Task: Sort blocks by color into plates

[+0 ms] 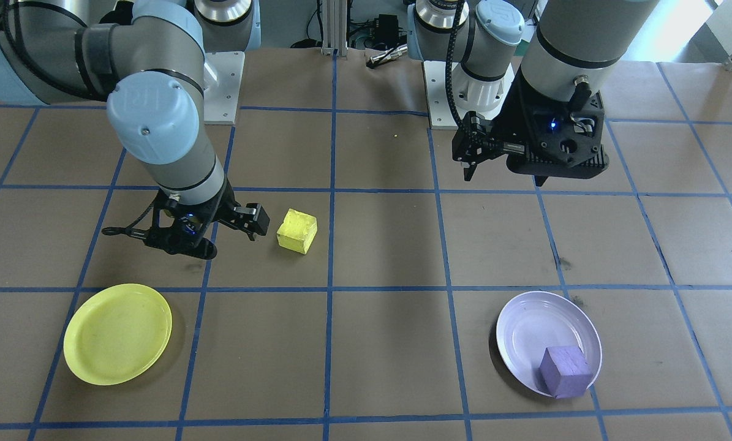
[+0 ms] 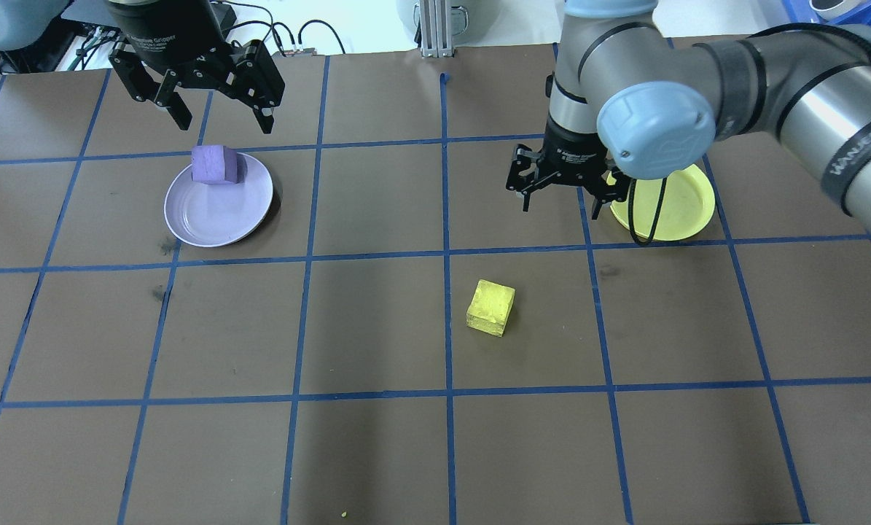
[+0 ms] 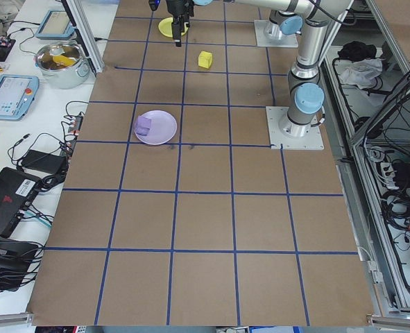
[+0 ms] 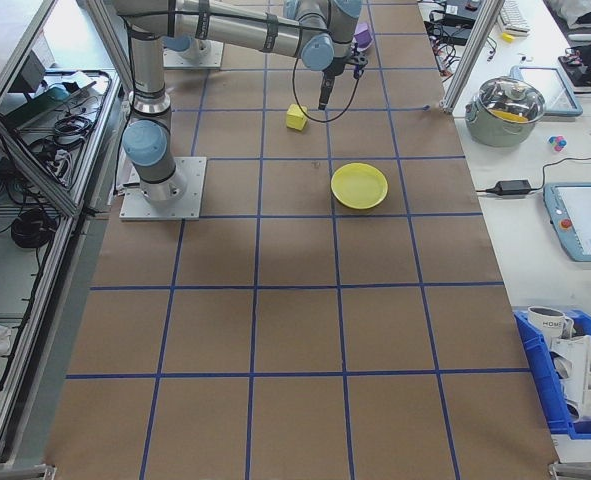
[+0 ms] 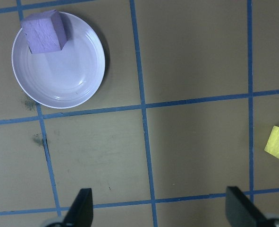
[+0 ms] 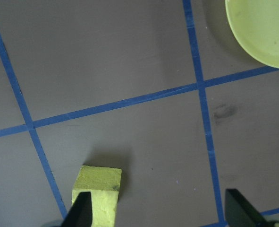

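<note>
- Purple block (image 2: pixel 216 164) sits in the lavender plate (image 2: pixel 220 208), against the plate's rim on the side away from the robot.
- Yellow block (image 2: pixel 490 307) lies on bare counter (image 2: pixel 377 328), mid-counter, outside the yellow plate (image 2: pixel 679 215).
- Left claw (image 2: pixel 216 109) spread wide, empty, above the counter near the lavender plate.
- Right claw (image 2: pixel 563 189) spread wide, empty, raised beside the yellow plate; yellow block apart from it.
</note>
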